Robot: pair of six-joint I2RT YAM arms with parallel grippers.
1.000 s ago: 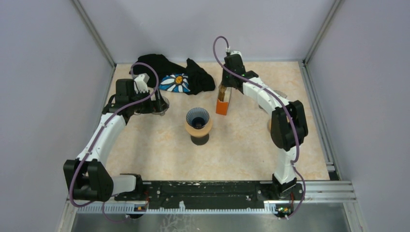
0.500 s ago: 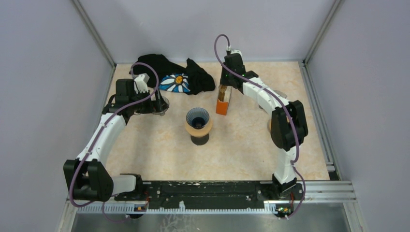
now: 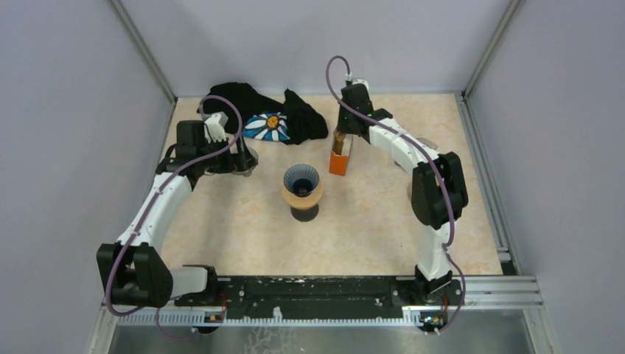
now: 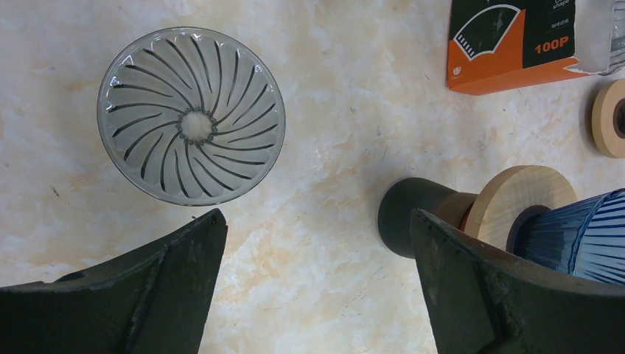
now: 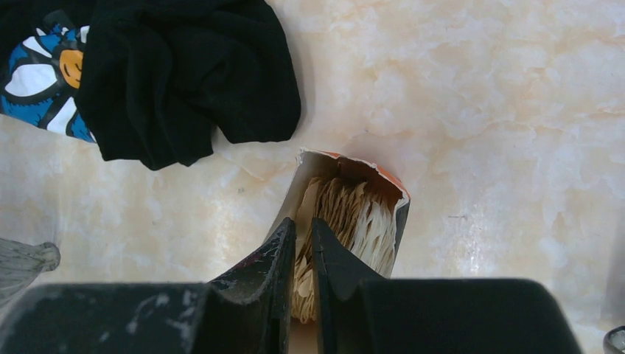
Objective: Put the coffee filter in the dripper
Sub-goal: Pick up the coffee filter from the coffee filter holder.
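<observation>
An orange box [image 3: 338, 164] stands open, full of brown paper coffee filters [image 5: 361, 214]. My right gripper [image 5: 304, 221] reaches down into the box's mouth [image 5: 350, 164], and its jaws are pinched nearly together on the edge of a coffee filter at the left of the stack. A blue ribbed dripper [image 3: 301, 178] sits on a wooden stand [image 4: 516, 199] with a black base at the table's middle. My left gripper [image 4: 317, 214] hangs wide open above bare table between that stand and a clear ribbed glass dripper [image 4: 191, 114], holding nothing.
A black cloth with a daisy print [image 3: 276, 118] lies at the back, just left of the filter box. A wooden ring [image 4: 610, 118] lies right of the box. Grey walls with metal rails close in the table on three sides.
Hardly anything has moved. The right arm's elbow has shifted a touch to the left while its gripper stays in the box. The left arm is still.
</observation>
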